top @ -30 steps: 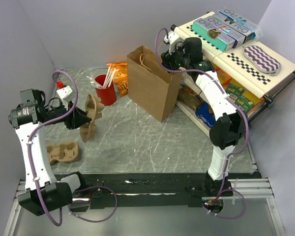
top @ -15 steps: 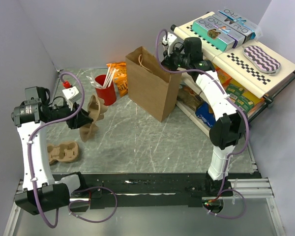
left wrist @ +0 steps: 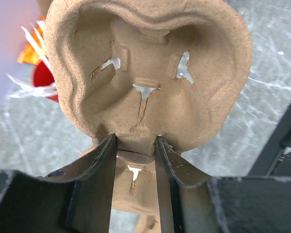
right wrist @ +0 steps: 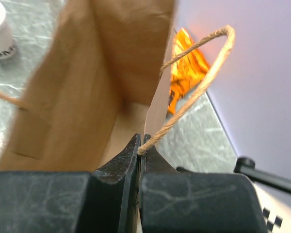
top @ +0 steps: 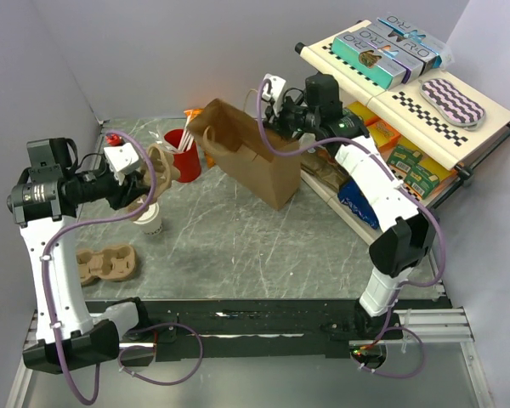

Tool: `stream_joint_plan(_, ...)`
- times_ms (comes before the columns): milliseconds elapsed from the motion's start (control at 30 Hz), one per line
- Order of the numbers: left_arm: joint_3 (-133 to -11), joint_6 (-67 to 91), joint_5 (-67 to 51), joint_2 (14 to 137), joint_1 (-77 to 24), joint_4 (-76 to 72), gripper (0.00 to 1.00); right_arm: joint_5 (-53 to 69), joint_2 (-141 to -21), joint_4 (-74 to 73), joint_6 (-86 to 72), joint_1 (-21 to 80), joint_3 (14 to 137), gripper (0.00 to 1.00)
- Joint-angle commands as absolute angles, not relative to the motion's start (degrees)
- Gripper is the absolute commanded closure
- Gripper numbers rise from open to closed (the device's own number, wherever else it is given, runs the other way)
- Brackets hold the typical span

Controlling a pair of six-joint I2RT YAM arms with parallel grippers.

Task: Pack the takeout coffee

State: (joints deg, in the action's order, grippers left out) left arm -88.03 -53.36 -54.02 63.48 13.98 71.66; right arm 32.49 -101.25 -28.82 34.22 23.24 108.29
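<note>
While the left end effector (left wrist: 135,141) pinches the narrow waist of a pulp carrier tray (left wrist: 145,73), one finger pressed against each side of the moulded neck, we see the takeout coffee (top: 150,222) standing upright on the desk (top: 263,246). It is close to the left edge, roughly midway between the near and far edges, just below the raised tray and apart from both end effectors; we cannot tell whether the tray's lower end touches its lid. The right end effector (right wrist: 139,143) is pressed together on the top rim of the brown paper bag (top: 259,161), right where a twine handle (right wrist: 203,80) is rooted. The bag leans toward the far left corner with its mouth open that way, its base on the far half of the desk. A red cup (top: 185,155) holding white sticks stands toward the far left corner, squeezed between the held tray and the bag's mouth, and an orange snack bag (right wrist: 186,63) sits by the far edge behind the bag. A second carrier tray (top: 109,262) lies flat near the near left corner. Between the coffee and the bag's side we find a broad band of bare desk that widens toward the near edge and the near right corner. Along the right edge a shelf rack (top: 425,119) stands just beside the bag and the right arm.
</note>
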Motion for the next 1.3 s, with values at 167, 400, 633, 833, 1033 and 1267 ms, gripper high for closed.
stream_joint_plan(167, -91.5, -52.3, -56.1, 62.4, 13.1, 65.3, 0.99, 32.6, -94.7, -31.9, 38.8, 27.0, 106.9, 1.0)
stream_joint_plan(400, -94.7, -32.8, -61.5, 58.3, 11.0, 43.3, 0.99, 31.5, -90.4, -32.1, 37.0, 30.5, 102.2, 1.0)
stream_joint_plan(633, -92.6, -11.8, -62.8, 58.0, 4.4, 18.8, 0.99, 30.3, -88.4, -32.4, 33.7, 32.9, 102.1, 1.0)
stream_joint_plan(833, -91.9, -20.0, -54.6, 59.7, -9.6, 20.5, 0.99, 30.6, -87.9, -34.0, 30.3, 33.0, 103.5, 1.0)
stream_joint_plan(1033, -85.3, -28.2, -47.1, 59.2, -21.9, 20.9, 0.99, 31.0, -85.8, -33.8, 29.1, 33.6, 100.6, 1.0)
stream_joint_plan(1267, -80.3, -33.9, -41.2, 60.0, -28.7, 20.3, 0.99, 31.5, -84.0, -33.5, 28.4, 33.5, 98.8, 1.0)
